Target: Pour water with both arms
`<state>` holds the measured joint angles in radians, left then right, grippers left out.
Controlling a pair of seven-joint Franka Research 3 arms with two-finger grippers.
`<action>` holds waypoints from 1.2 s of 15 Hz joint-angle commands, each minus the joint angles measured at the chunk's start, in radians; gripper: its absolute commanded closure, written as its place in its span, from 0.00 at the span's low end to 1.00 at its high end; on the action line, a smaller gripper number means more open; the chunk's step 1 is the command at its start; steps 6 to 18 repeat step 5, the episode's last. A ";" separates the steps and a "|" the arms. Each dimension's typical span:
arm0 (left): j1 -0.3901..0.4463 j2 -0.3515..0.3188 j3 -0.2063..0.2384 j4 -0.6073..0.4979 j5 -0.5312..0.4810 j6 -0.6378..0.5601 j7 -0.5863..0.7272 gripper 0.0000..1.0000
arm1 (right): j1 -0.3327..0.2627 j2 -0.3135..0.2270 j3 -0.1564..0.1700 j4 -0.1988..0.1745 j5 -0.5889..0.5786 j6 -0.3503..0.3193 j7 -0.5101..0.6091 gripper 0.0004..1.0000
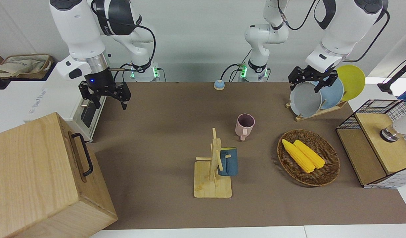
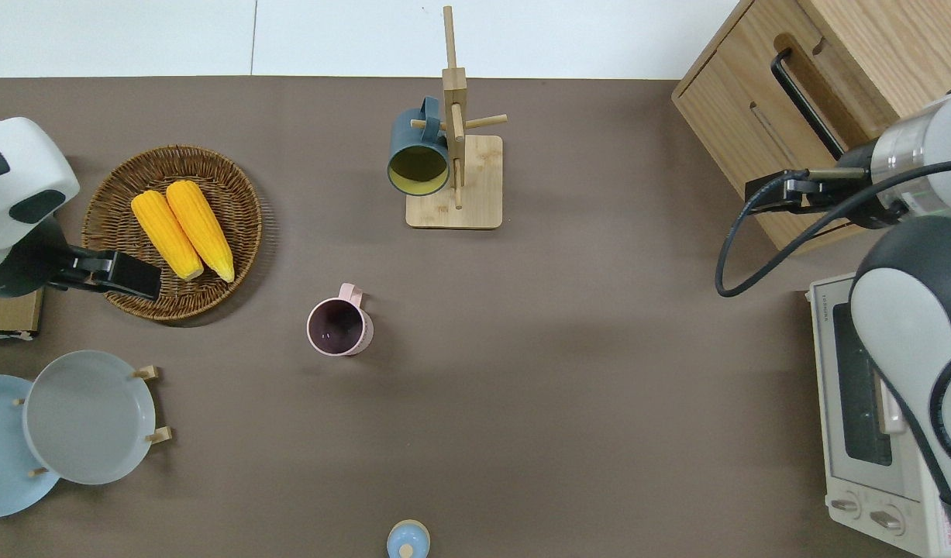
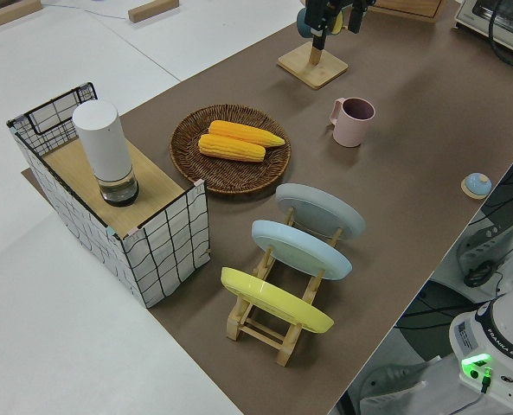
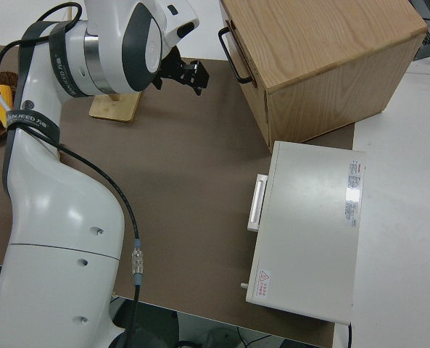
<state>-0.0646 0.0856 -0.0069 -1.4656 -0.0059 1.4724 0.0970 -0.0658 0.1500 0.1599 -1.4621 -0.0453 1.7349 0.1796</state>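
**Both arms up, nothing held**

The left gripper (image 1: 310,81) and the right gripper (image 1: 105,94) both hang with fingers spread wide and empty. The pink mug (image 1: 245,125) stands mid-table; the blue mug (image 1: 228,161) hangs on the wooden rack (image 1: 212,180)

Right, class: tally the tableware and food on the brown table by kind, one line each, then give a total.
Mugs: 2, the pink mug and the blue mug on the wooden mug tree.
Plates: 3, grey plate, blue plate, yellow plate.
Corn cobs: 2, in the wicker basket.
Total: 7.
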 commanded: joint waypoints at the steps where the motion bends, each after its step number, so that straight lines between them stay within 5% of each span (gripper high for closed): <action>1: -0.079 0.000 0.065 0.016 0.001 -0.033 -0.013 0.00 | -0.016 -0.009 0.010 -0.001 0.005 -0.005 -0.017 0.01; 18: -0.098 0.000 0.079 0.016 0.001 -0.035 -0.013 0.00 | -0.016 -0.009 0.010 -0.001 0.004 -0.005 -0.017 0.01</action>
